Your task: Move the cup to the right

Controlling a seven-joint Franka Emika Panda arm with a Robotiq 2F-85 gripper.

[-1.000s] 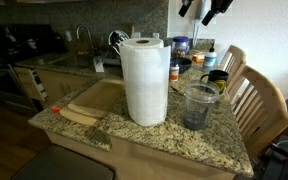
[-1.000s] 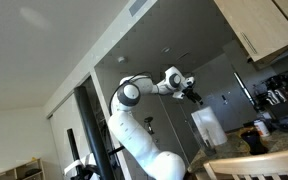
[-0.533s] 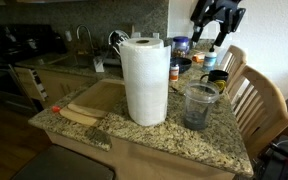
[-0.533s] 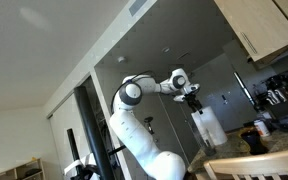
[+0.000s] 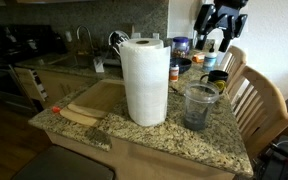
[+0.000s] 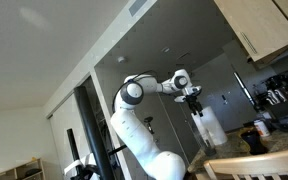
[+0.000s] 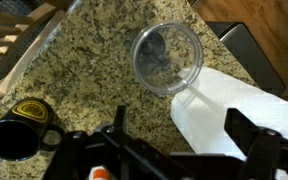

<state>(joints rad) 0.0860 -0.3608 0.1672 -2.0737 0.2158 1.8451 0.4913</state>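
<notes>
In the wrist view the gripper point(image 7: 179, 150) is cut off by the bottom edge, its jaws wide apart and holding nothing. The cup point(image 7: 167, 58) stands upper centre on the worktop point(image 7: 84, 60), just beside the paper towel roll point(image 7: 234, 115); whether they touch is unclear. Bare granite separates the cup from the black mug point(image 7: 19, 128), lower left. In an exterior view the cup point(image 5: 199, 105) sits near the worktop's right edge.

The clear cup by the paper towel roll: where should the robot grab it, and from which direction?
Probably from above, with the open tool closing across the upper wall of the cup, just under the rim. It stands upright, round and handleless, so no side has a special hold. The paper towel roll stands close beside it, so stay clear of that side.
</notes>
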